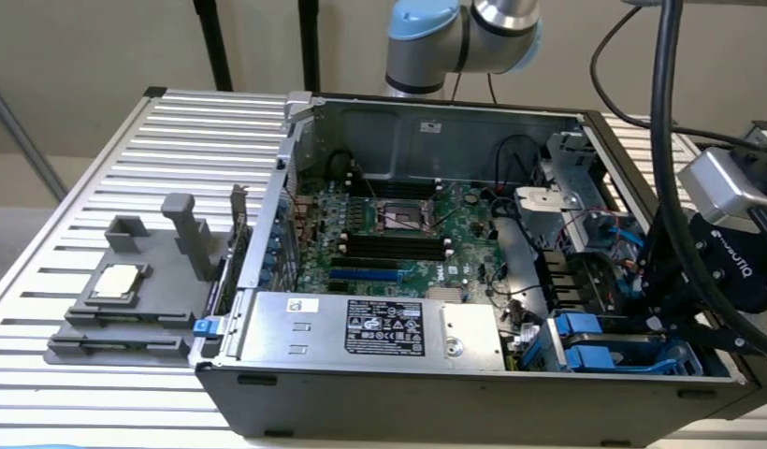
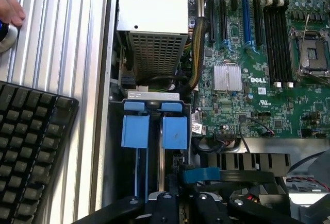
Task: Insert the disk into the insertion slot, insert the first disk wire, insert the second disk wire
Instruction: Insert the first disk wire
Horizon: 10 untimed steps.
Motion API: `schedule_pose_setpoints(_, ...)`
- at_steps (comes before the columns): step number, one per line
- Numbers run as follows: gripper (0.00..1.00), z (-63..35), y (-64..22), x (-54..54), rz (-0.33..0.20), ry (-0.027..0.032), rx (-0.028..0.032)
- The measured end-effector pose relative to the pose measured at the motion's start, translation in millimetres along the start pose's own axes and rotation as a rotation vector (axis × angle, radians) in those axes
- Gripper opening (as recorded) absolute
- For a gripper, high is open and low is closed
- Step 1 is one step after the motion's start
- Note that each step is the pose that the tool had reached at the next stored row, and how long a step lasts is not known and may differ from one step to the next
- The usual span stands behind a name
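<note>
**Drive slot in the case's near corner, gripper over it**

The insertion slot (image 1: pixel 596 341) is sitting in the near corner of the computer case (image 1: pixel 484 398), at the exterior view's right, just beside the silver box (image 1: pixel 371 327) with the black label. In the wrist view the slot (image 2: pixel 136 131) is showing two blue tabs side by side. Its blue rails are running lengthwise from them toward the gripper (image 2: pixel 180 203), so the long axis is pointing at the silver box. A short blue strip (image 2: pixel 201 174) is lying crosswise near the gripper. The gripper (image 1: pixel 658 327) is hanging right over the slot; it is closed. The circuit board (image 1: pixel 397 224) is lying beyond. Outside the case, a keyboard (image 2: pixel 31 147) is resting on the slatted table (image 2: pixel 56 38), with a person's hand (image 2: pixel 10 5) near it.
</note>
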<state>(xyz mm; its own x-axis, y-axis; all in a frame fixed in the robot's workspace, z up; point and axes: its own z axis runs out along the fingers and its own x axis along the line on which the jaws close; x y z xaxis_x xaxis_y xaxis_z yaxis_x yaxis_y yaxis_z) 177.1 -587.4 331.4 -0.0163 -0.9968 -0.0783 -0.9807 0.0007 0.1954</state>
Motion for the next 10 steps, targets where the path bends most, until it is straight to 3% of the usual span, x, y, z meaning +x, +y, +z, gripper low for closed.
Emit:
schedule_pose_setpoints(1,0.18,-2.1,0.4,-0.2,0.0,0.0008,-0.0012)
schedule_pose_setpoints(2,0.25,-4.6,0.9,-0.3,0.0,0.0008,-0.0017)
schedule_pose_setpoints(8,0.25,-27.9,5.6,-2.0,0.0,0.0013,-0.0031)
schedule_pose_setpoints(10,0.25,-30.7,7.2,-1.6,0.0,0.0007,-0.0034)
